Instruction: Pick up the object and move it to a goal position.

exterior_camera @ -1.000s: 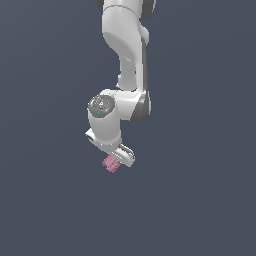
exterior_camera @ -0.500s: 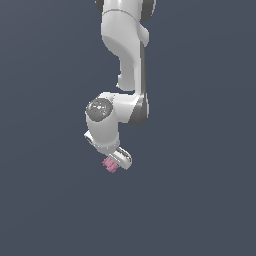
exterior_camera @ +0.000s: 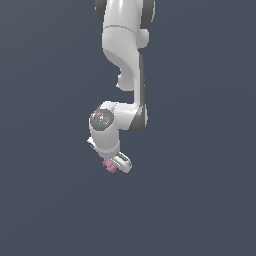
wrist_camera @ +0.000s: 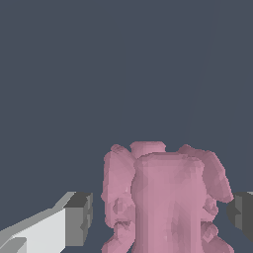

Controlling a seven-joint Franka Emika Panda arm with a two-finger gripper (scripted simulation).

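The object (exterior_camera: 109,166) is a small pink, knobbly, blocky piece that lies on the dark grey floor. In the wrist view the object (wrist_camera: 165,197) fills the space between my two fingers. My white gripper (exterior_camera: 117,164) is low over it, and in the wrist view the gripper (wrist_camera: 160,213) is open, with its jaws standing wide on either side of the piece. One dark fingertip (wrist_camera: 79,217) shows a small gap to the object. The other fingertip (wrist_camera: 242,211) is at the object's edge; I cannot tell whether it touches.
The dark grey floor (exterior_camera: 200,200) stretches flat all around. The white arm (exterior_camera: 125,60) comes down from the top of the exterior view. No goal marker shows.
The arm's wrist has come down towards the pink object, so the gripper sits lower around it. The object has stayed in the same place.
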